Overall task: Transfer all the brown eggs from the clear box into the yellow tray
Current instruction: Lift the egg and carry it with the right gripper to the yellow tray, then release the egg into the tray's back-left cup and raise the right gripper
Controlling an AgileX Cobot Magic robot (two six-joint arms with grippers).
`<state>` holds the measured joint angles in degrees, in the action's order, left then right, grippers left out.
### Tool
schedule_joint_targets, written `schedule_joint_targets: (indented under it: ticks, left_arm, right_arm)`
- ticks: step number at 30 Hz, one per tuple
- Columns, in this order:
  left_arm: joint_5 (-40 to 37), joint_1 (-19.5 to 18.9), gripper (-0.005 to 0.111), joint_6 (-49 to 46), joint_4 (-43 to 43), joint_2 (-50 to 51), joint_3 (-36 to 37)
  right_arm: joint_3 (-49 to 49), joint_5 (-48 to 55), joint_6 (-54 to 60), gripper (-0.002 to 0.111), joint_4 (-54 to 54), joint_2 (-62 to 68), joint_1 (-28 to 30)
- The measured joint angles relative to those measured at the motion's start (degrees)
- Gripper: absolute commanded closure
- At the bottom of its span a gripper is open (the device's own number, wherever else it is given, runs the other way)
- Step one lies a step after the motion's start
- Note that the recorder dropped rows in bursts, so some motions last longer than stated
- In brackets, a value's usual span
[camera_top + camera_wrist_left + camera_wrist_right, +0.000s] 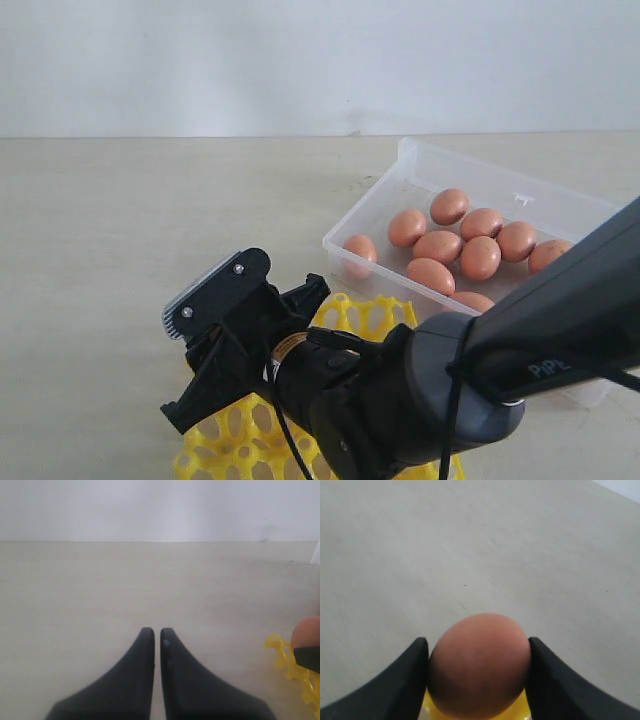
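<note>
right gripper (478, 641): clamped on one egg (479, 675), a finger on each side
egg: over tray (372, 316), yellow right under it; contact unclear
left gripper (154, 631): fingers pinched together, nothing between, over bare table (100, 590)
box (425, 158): 2 o'clock from tray, just beside it
other eggs (438, 246): about ten visible in box, bunched, one apart at 9 o'clock

The right arm (540, 330) covers most of the yellow tray (372, 316). The tray's near part also runs off the lower edge of the exterior view, so its cups cannot be counted. The arm hides the near corner of the clear box (420, 162) too, and perhaps further eggs there. The egg (479, 675) in the right pincer (478, 642) is cut off below, with only a yellow sliver showing under it.
</note>
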<state>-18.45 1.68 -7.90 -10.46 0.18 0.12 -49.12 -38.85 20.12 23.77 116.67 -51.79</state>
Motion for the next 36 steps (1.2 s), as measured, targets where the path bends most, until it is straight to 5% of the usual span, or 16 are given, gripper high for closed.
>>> schedule_joint_targets:
  ticks: [11,16,32,36]
  left_arm:
    - [0.0,0.0,0.103,0.0,0.0,0.0,0.0]
    - [0.0,0.0,0.103,0.0,0.0,0.0,0.0]
    - [0.0,0.0,0.103,0.0,0.0,0.0,0.0]
    - [0.0,0.0,0.103,0.0,0.0,0.0,0.0]
  right_arm:
    - [0.0,0.0,0.2,0.064,0.0,0.0,0.0]
    - [0.0,0.0,0.8,0.047,0.0,0.0,0.0]
    - [0.0,-5.2,1.9,0.048,0.3,-1.8,0.0]
    - [0.0,-8.9,4.6,0.050,7.7,-8.5,-0.1]
